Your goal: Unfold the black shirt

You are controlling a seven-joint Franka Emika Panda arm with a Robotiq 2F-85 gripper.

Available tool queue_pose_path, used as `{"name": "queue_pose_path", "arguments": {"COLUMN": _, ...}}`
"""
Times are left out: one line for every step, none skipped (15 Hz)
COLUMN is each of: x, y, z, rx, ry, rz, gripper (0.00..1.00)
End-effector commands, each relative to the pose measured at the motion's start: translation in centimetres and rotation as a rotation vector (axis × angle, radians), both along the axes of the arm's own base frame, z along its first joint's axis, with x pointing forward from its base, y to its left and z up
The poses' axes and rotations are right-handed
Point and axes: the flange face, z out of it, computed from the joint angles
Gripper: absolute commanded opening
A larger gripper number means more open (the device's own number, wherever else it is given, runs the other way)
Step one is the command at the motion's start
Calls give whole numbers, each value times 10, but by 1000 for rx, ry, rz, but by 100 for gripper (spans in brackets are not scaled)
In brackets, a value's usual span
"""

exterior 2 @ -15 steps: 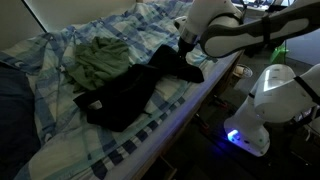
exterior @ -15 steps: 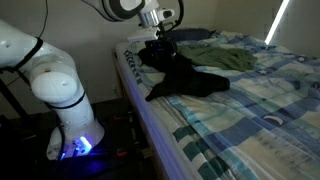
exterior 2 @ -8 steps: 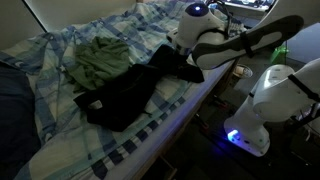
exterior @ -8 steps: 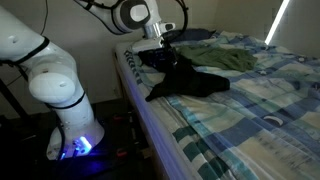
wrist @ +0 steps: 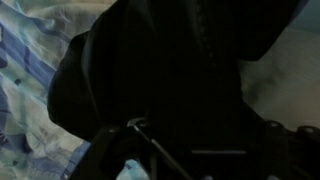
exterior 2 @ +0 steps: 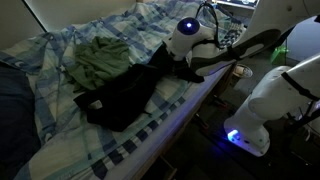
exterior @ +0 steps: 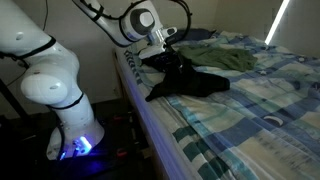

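In the wrist view the black shirt (wrist: 150, 70) fills the middle of the picture as a dark, bunched mass. The fingers show there as dark shapes at the bottom, and the tool (exterior: 166, 47) is mostly open, but it is too dark there to tell whether it has cloth in it. In both exterior views the tool sits low at the shirt's end nearest the robot, close to the edge of the bed (exterior: 250, 110), touching or nearly touching the fabric. From there the shirt runs away in a crumpled, doubled-over strip across the checked cover. The step in hand looks like taking hold of one layer at this near end. To do it well, the tool should pinch only the top fold at a hem or corner, not a thick bundle. It should then lift just enough to free that layer and carry it outward along the bed, so the fold opens flat rather than dragging the whole garment. Farther back lies a green garment (exterior: 226, 58), just beside the shirt's far end, and the pull should go away from it so the two do not tangle.
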Motion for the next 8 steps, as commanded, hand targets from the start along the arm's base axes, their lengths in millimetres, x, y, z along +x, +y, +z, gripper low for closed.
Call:
{"name": "queue_pose_path", "arguments": {"x": 13, "y": 1, "z": -1, "rx": -31, "ry": -48, "rz": -31, "gripper": 49}}
{"name": "queue_pose_path", "arguments": {"x": 15, "y": 1, "z": -1, "rx": -37, "ry": -55, "rz": -38, "gripper": 42}}
{"name": "queue_pose_path", "arguments": {"x": 16, "y": 2, "z": -2, "rx": -40, "ry": -61, "rz": -44, "gripper": 34}}
{"name": "queue_pose_path", "arguments": {"x": 17, "y": 3, "z": -2, "rx": -42, "ry": -67, "rz": -50, "gripper": 27}}
{"name": "queue_pose_path", "arguments": {"x": 18, "y": 4, "z": -1, "rx": -43, "ry": -73, "rz": -52, "gripper": 19}}
{"name": "queue_pose_path", "arguments": {"x": 18, "y": 5, "z": 1, "rx": -41, "ry": -80, "rz": -57, "gripper": 12}}
{"name": "queue_pose_path", "arguments": {"x": 19, "y": 6, "z": 3, "rx": -38, "ry": -88, "rz": -62, "gripper": 5}}
{"name": "queue_pose_path", "arguments": {"x": 21, "y": 6, "z": 8, "rx": -33, "ry": -101, "rz": -67, "gripper": 1}}
